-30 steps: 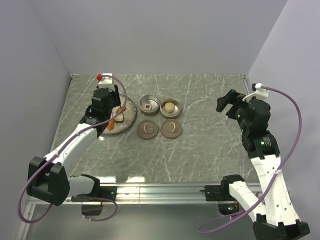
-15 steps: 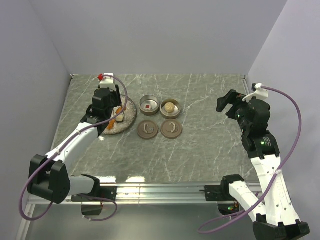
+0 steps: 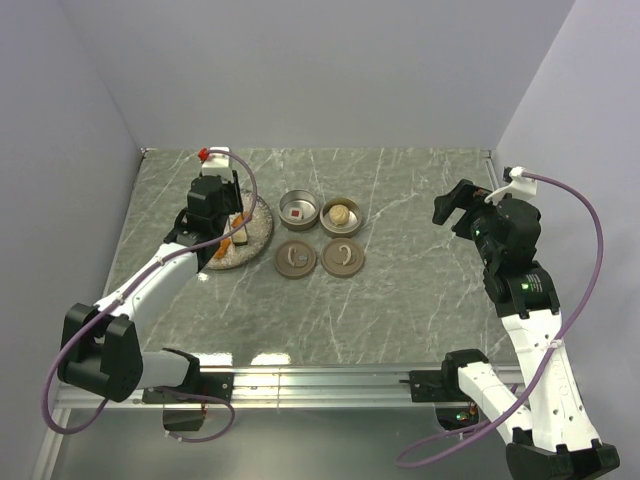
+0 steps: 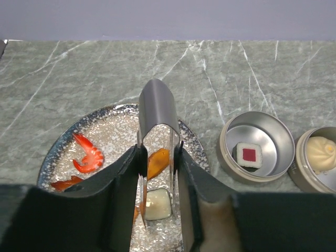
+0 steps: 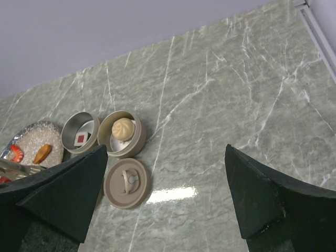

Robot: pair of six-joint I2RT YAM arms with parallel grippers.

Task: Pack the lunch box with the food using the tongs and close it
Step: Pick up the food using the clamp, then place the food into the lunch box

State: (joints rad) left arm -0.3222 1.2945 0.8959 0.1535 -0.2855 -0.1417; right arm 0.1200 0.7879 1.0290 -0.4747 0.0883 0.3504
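My left gripper (image 4: 159, 157) is shut on the silvery tongs (image 4: 157, 113) and hangs over the speckled plate (image 4: 113, 123). The tongs' two thin arms straddle a white piece of food (image 4: 157, 203); an orange piece (image 4: 158, 163) lies just beyond it. A red shrimp (image 4: 88, 155) sits on the plate's left. The lunch box is two open round tins: one (image 3: 299, 210) holds a red-and-white piece (image 4: 249, 154), the other (image 3: 341, 215) a tan bun (image 4: 321, 152). My right gripper (image 3: 458, 207) hovers open and empty at the far right.
Two tan lids (image 3: 295, 259) (image 3: 343, 257) lie flat in front of the tins, handles up. The plate (image 3: 258, 228) sits left of the tins. Walls close the table at the back and both sides. Purple cables loop off both wrists.
My left gripper has squeezed the tongs' arms closer together and edged slightly to the right over the plate. The right arm has not moved.
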